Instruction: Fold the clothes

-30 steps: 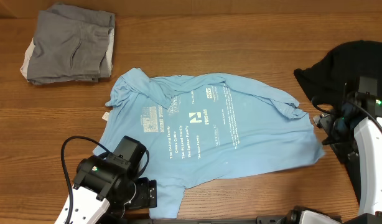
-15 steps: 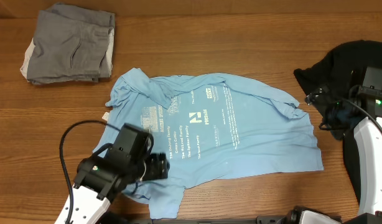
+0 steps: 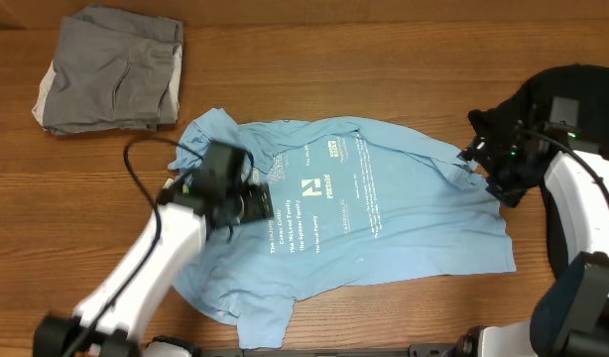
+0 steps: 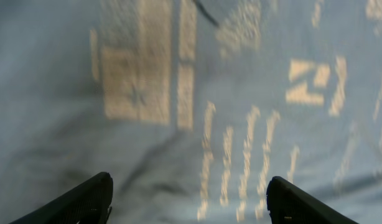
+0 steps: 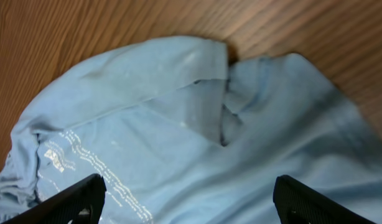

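The light blue T-shirt [image 3: 374, 213] lies spread and wrinkled on the middle of the table, white lettering up. My left gripper [image 3: 255, 206] hovers over its left part, open and empty. In the left wrist view the fingers [image 4: 188, 199] stand wide apart above the blurred lettering of the shirt [image 4: 241, 93]. My right gripper [image 3: 483, 159] is open and empty over the shirt's back right hem corner. In the right wrist view its fingers [image 5: 191, 199] frame the rumpled corner [image 5: 197, 106]. The black T-shirt [image 3: 572, 89] lies bunched at the right edge, partly behind the right arm.
A folded grey garment [image 3: 111, 69] lies at the far left corner. Bare wooden table [image 3: 384, 59] runs along the back and shows beyond the hem corner in the right wrist view [image 5: 116, 25].
My left gripper has moved from the shirt's front left corner back over its left middle. My right gripper has moved left and back to the shirt's back right hem corner.
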